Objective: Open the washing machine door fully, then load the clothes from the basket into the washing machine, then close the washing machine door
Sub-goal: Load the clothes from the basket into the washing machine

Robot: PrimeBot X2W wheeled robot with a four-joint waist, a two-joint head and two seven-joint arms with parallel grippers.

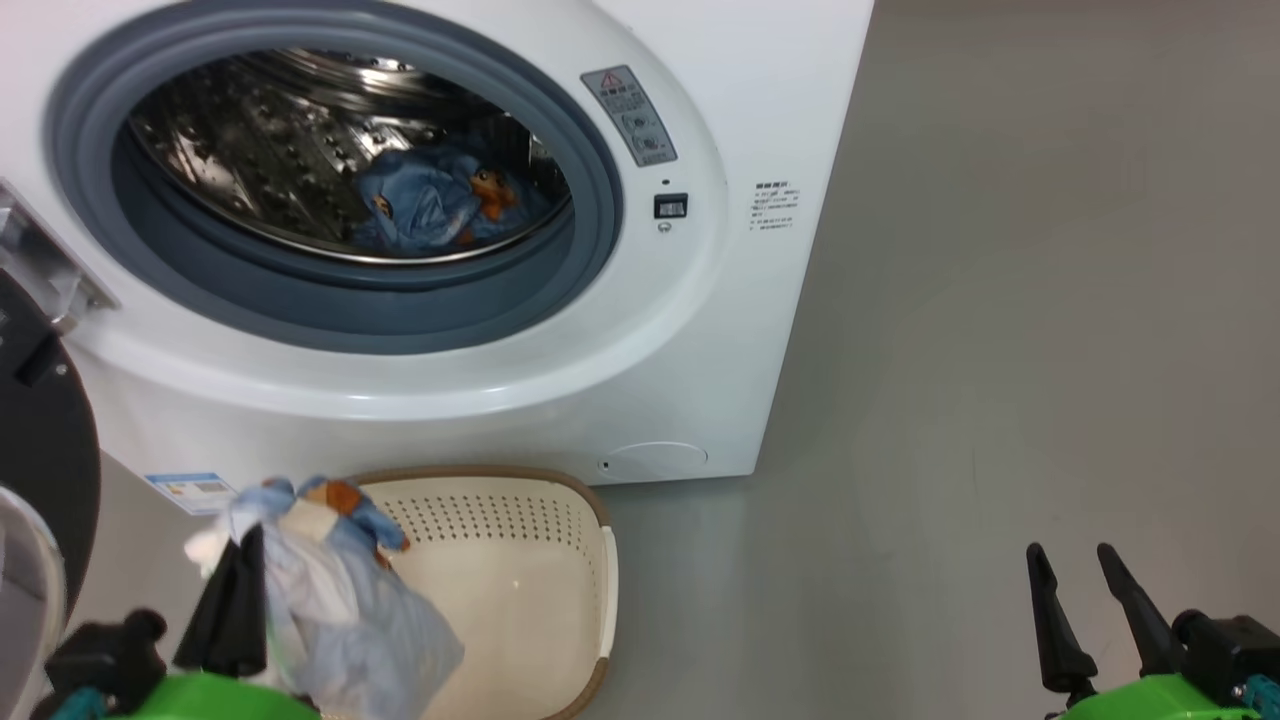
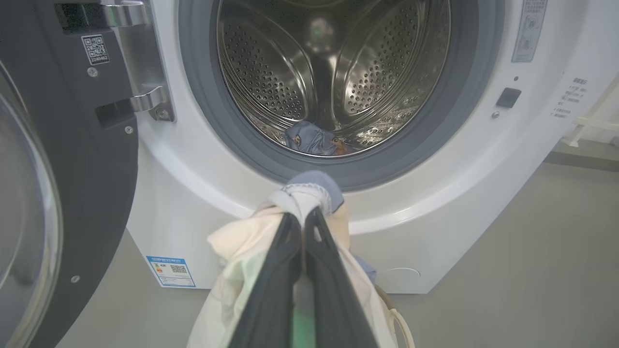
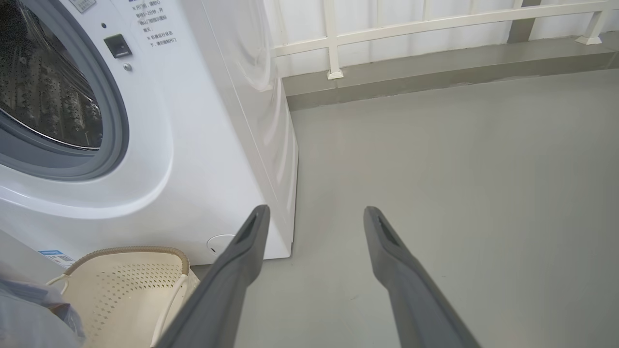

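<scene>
The washing machine (image 1: 640, 330) stands with its door (image 1: 40, 450) swung open to the left. A blue garment (image 1: 430, 205) with orange patches lies in the steel drum (image 2: 333, 72). My left gripper (image 1: 245, 545) is shut on a bundle of white and light blue clothes (image 1: 340, 600), held above the left part of the basket (image 1: 540, 560). In the left wrist view the closed fingers (image 2: 333, 285) pinch the white cloth (image 2: 232, 270) below the drum opening. My right gripper (image 1: 1070, 560) stands open over bare floor at the lower right, holding nothing.
The cream basket (image 3: 130, 290) sits on the grey floor against the machine's front. The open door's black ring (image 2: 63, 169) stands to the left of the opening. A white railing (image 3: 435, 24) runs behind the machine. Open floor (image 1: 1000, 350) lies to the right.
</scene>
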